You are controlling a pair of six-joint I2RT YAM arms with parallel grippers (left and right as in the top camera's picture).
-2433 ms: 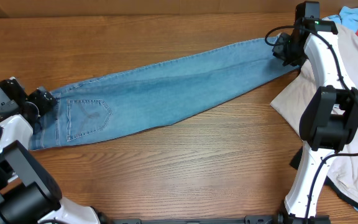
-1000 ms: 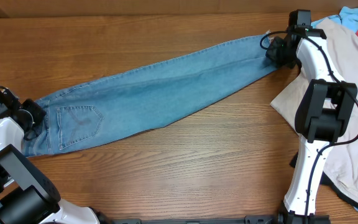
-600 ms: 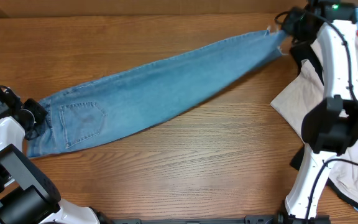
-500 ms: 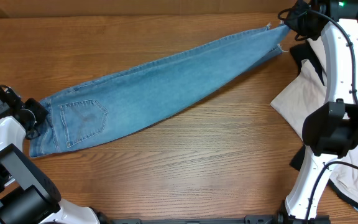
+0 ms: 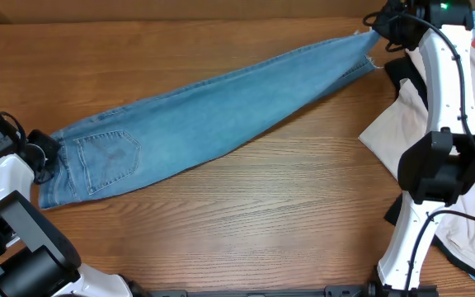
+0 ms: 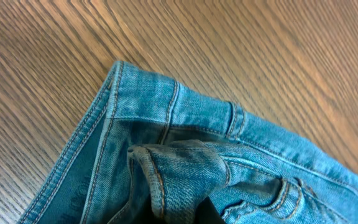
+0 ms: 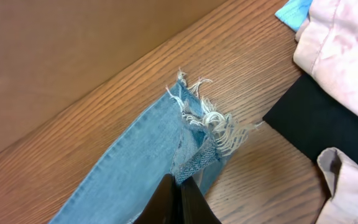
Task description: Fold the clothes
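Since a second ago our right gripper point(image 5: 378, 23) has swung toward the far edge of the table point(image 5: 246, 223), carrying the frayed hem point(image 7: 211, 121) with it, so the jeans point(image 5: 213, 115) now lie in a straighter diagonal from near left to far right. We hold them by both ends to draw the cloth taut and flat before any fold. Our left gripper point(image 5: 48, 155) is pinched tight on a bunched bit of the waistband point(image 6: 166, 109), just beside the back pocket point(image 5: 110, 157). The right one has its fingers pressed together on the leg's edge just behind the hem. That far end sits near the beige garment point(image 5: 402, 115) and a black garment point(image 7: 316, 124), yet apart from both, which keeps the pile out of our fold. We judge the stretching about done and the first fold not yet begun; the next move likely lays the hem down and lets go of it.
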